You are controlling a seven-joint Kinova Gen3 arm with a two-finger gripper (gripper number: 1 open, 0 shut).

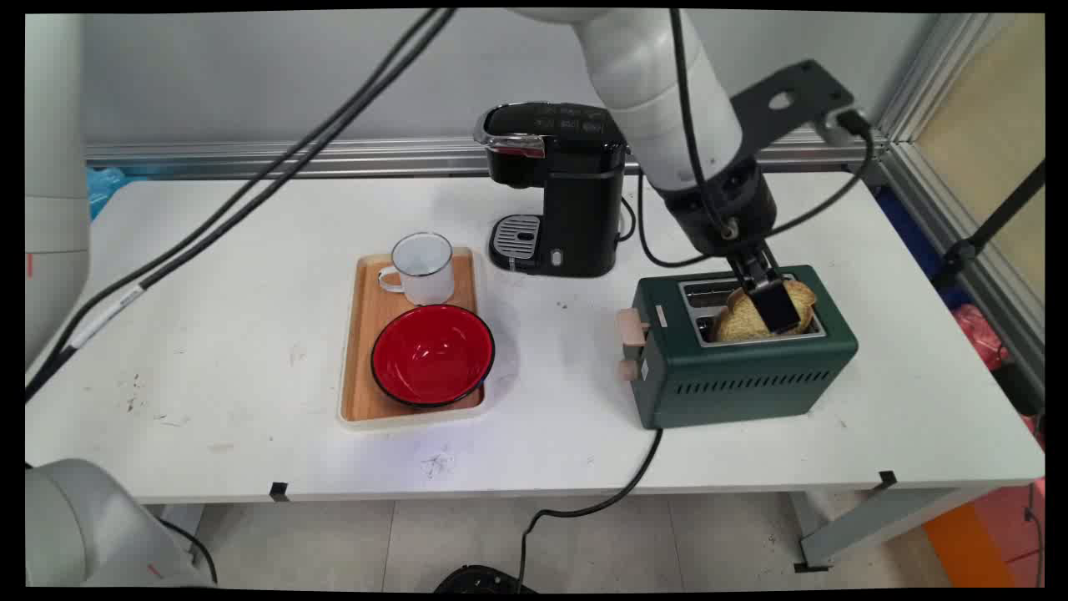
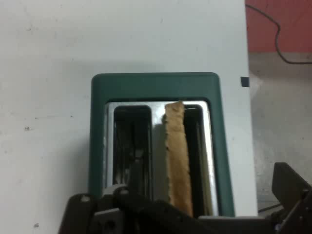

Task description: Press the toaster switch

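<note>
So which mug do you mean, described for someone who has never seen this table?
Start at the wooden tray left of the black coffee machine. The mug stands on the tray's far end, just behind the red bowl. It is the only white, handled cup there, with its handle pointing left.
</note>
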